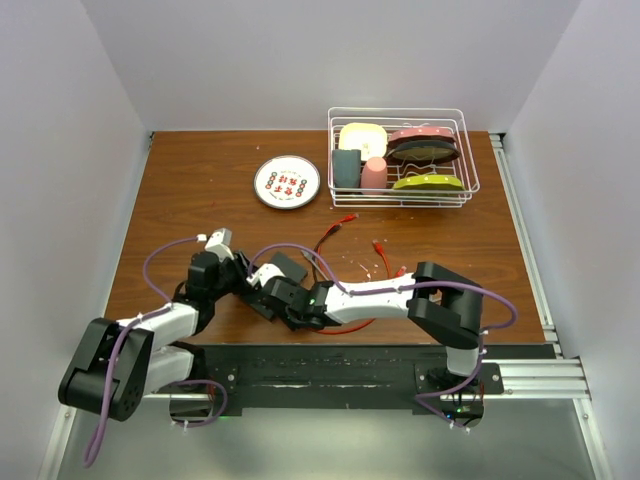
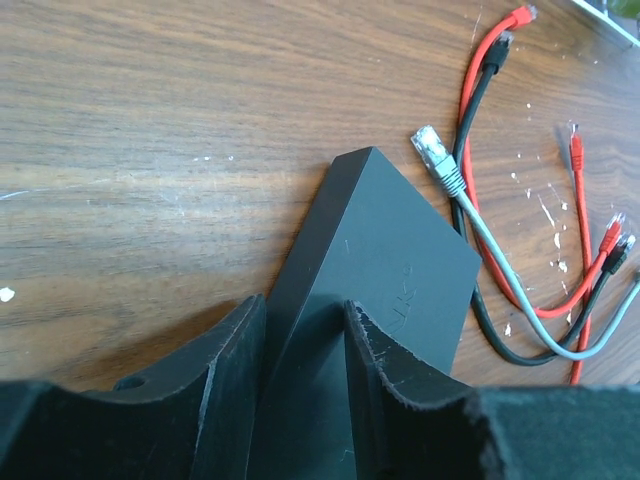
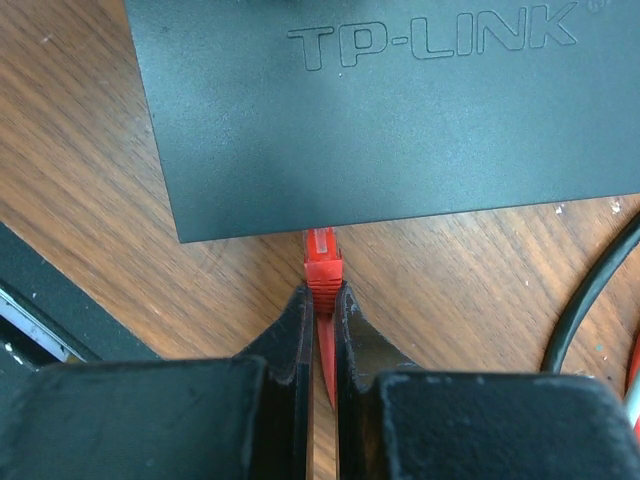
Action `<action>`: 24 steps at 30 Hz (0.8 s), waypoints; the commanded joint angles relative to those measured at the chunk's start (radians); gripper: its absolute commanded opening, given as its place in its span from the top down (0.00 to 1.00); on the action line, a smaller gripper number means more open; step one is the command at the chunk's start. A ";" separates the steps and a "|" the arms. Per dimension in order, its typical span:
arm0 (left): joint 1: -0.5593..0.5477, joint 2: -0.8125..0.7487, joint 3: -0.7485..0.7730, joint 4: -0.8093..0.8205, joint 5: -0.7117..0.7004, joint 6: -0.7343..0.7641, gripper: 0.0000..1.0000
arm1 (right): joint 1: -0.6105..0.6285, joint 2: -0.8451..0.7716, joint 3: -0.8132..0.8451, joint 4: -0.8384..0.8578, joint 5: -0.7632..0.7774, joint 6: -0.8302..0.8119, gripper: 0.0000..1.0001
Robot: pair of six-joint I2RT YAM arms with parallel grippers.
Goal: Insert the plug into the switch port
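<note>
The switch (image 3: 380, 110) is a flat dark-grey box marked TP-LINK, held tilted over the wooden table; it also shows in the top view (image 1: 289, 266) and the left wrist view (image 2: 390, 260). My right gripper (image 3: 321, 297) is shut on a red plug (image 3: 321, 262), whose clear tip meets the switch's near edge and passes under its rim. The sockets themselves are hidden. My left gripper (image 2: 300, 385) is shut on the switch, one finger on each side of its near end. In the top view both grippers, left (image 1: 255, 272) and right (image 1: 284, 298), meet at the switch.
Loose red, black and grey cables (image 2: 470, 215) lie right of the switch, the grey plug (image 2: 436, 157) near its corner. A round white plate (image 1: 287, 182) and a wire rack (image 1: 470, 170) of dishes stand at the back. A black strip (image 3: 60, 300) runs along the near edge.
</note>
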 commanded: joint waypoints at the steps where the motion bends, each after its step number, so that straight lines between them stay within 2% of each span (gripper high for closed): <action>1: -0.031 -0.030 -0.046 -0.078 0.218 -0.079 0.68 | -0.043 0.023 0.113 0.354 0.070 -0.005 1.00; 10: -0.041 -0.048 -0.069 -0.107 0.222 -0.116 0.71 | -0.044 0.037 0.161 0.367 0.084 0.009 1.00; 15: -0.057 -0.039 -0.092 -0.135 0.192 -0.157 0.73 | -0.047 0.006 0.133 0.410 0.116 0.023 1.00; 24: -0.139 -0.010 -0.126 -0.081 0.165 -0.222 0.75 | -0.049 -0.005 0.112 0.469 0.093 0.010 1.00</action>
